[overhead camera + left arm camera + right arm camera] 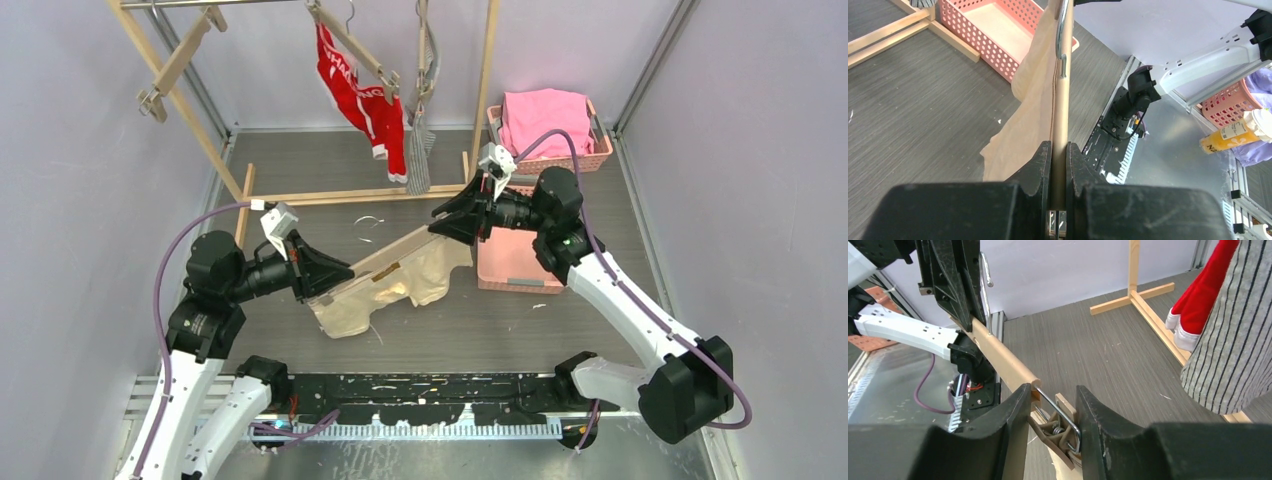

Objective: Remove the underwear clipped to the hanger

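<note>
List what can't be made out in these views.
- Left-end clip of the hanger: in the top view it is hidden under the left fingers. The left wrist view shows only the bar.
- Whether the right fingers already press the clip: contact is unclear in the right wrist view, and in the top view the fingers cover it.
- Lettering on the red underwear: top view, folded and too small.
- Clip holding the striped underwear: top view, too small.

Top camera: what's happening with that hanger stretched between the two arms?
The left gripper is shut on one end of a wooden hanger bar, holding it up. The right gripper is closed around the metal spring clip at the other end, apparently squeezing it to free the cream cloth underwear hanging from the bar. The red underwear with white lettering and the grey-striped underwear hang at the wooden rack behind.
</note>
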`<control>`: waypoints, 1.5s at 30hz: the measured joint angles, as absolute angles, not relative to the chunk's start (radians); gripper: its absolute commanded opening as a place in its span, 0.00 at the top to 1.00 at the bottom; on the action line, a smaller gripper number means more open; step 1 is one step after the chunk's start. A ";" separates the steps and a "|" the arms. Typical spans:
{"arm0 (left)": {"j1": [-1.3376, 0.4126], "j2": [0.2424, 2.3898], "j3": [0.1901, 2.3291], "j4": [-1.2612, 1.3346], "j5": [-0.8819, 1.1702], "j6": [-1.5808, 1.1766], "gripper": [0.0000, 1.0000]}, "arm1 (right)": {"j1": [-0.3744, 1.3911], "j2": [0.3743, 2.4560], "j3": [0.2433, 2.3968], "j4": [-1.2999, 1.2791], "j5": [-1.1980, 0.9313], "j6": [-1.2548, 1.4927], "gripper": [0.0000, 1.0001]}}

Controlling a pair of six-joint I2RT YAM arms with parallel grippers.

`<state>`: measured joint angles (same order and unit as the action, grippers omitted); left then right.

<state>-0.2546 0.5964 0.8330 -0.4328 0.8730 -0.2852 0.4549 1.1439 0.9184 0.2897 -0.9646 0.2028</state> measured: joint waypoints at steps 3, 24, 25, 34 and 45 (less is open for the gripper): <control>-0.255 0.597 0.831 -0.419 0.876 -0.300 1.00 | 0.447 1.148 0.923 0.298 -0.980 0.212 0.99; -0.255 0.624 0.825 -0.280 0.927 -0.352 1.00 | 0.435 1.158 0.957 0.356 -1.126 0.239 0.55; -0.255 0.621 0.825 -0.281 0.936 -0.352 1.00 | 0.432 1.156 0.957 0.358 -1.134 0.241 0.64; -0.257 0.610 0.863 -0.319 0.988 -0.313 1.00 | 0.418 1.115 0.958 0.379 -1.226 0.261 0.97; -0.255 0.617 0.929 -0.296 0.919 -0.303 1.00 | 0.407 1.094 0.934 0.378 -1.088 0.264 0.00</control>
<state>-0.2550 0.6167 0.9287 -0.2958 0.9188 -0.3031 0.4072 1.0943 0.9337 0.3779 -1.0878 0.2642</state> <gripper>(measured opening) 0.077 0.998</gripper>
